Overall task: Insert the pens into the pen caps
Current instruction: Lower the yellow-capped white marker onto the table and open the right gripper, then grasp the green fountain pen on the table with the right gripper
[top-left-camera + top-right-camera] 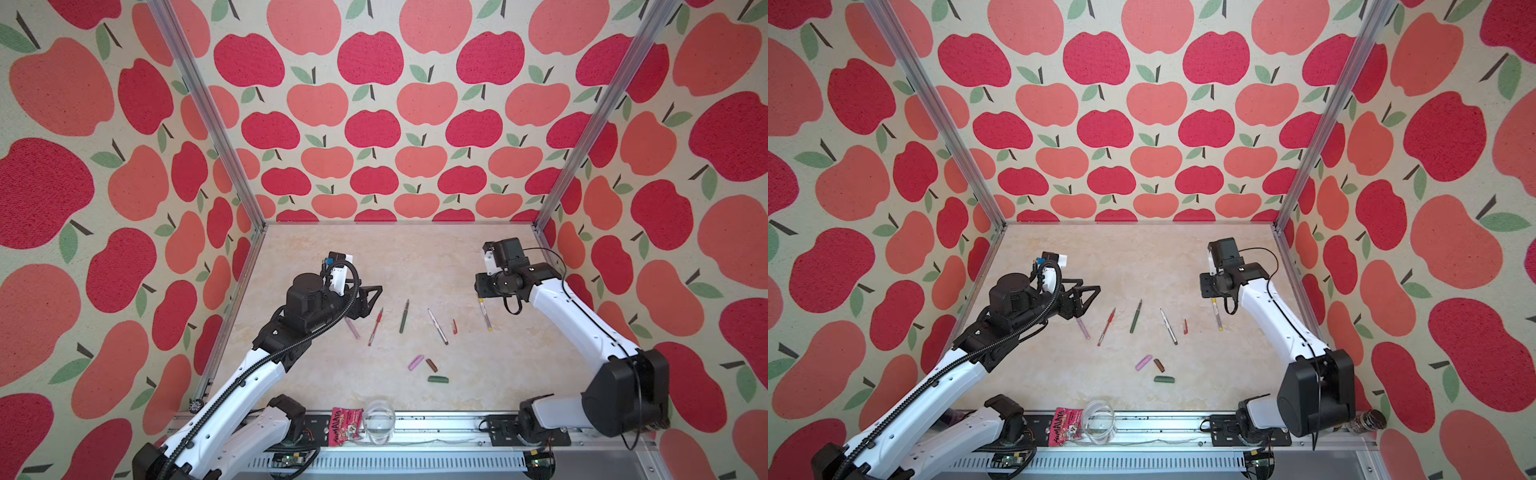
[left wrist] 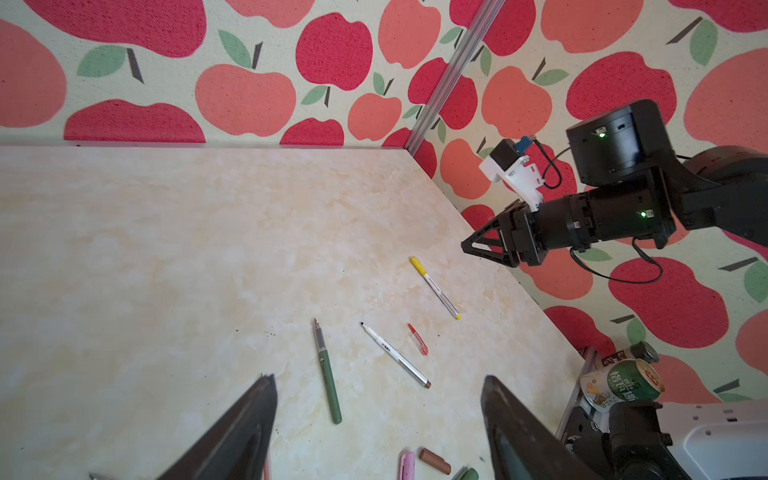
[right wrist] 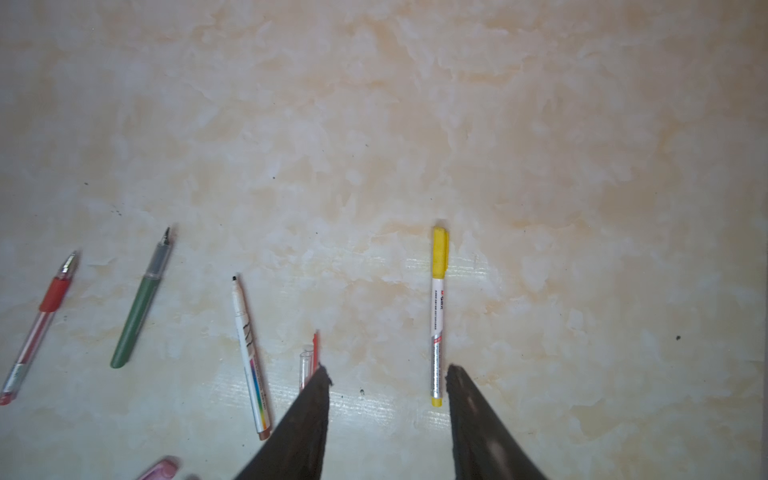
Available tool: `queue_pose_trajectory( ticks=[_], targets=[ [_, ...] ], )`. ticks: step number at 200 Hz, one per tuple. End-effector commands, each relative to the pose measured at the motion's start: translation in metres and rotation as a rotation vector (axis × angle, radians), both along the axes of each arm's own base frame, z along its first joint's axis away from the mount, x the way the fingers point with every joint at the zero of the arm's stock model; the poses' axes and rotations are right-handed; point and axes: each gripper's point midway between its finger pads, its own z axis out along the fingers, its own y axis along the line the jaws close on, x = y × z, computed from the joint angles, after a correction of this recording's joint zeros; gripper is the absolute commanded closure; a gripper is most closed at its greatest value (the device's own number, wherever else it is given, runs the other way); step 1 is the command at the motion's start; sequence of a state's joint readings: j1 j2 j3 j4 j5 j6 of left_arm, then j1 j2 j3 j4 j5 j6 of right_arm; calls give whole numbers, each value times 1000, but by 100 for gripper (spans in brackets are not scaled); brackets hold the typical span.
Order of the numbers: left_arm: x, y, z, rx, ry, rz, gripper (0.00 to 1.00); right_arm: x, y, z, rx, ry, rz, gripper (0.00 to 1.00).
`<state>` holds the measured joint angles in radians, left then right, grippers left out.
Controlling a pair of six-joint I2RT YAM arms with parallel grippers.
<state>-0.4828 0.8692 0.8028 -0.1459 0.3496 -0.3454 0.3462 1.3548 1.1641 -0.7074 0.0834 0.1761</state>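
Left jaws and right jaws hang open and empty over the tabletop (image 1: 415, 257). One white pen (image 3: 438, 316) lies yellow-capped; four lie bare near the loose pink cap (image 1: 415, 362). A glancing pinch could roll the lilac pen (image 1: 352, 328) into the red pen (image 1: 375, 326).

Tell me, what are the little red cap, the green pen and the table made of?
The little red cap looks like see-through plastic, tinted red and shiny. The green pen seems matte plastic, with a clear part by its metal-looking nib. The table has a marble pattern and a glossy shine; real stone or printed sheet, I cannot tell.
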Motion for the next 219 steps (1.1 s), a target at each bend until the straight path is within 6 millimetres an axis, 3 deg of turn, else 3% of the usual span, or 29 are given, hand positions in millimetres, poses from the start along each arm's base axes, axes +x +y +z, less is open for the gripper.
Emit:
queue_pose_trajectory(
  ticks=[1,44,76,126,169,191,219],
  targets=[
    [-7,16,7,25,30,45,20,-17,6,11,54,13,38,49],
    [-16,32,1,-24,128,125,20,-28,14,27,129,-15,65,48],
    [-23,23,-12,-86,179,83,20,-41,44,19,193,47,102,48],
    [-18,9,-55,-112,298,48,21,-58,125,-29,115,188,143,49],
    [-15,19,-75,-29,335,98,22,-52,193,-81,29,270,152,48],
    [-15,19,-84,9,354,92,22,-40,210,-99,-2,289,138,48],
    [-17,16,-92,13,374,75,22,-26,211,-117,-84,300,106,48]
  ],
)
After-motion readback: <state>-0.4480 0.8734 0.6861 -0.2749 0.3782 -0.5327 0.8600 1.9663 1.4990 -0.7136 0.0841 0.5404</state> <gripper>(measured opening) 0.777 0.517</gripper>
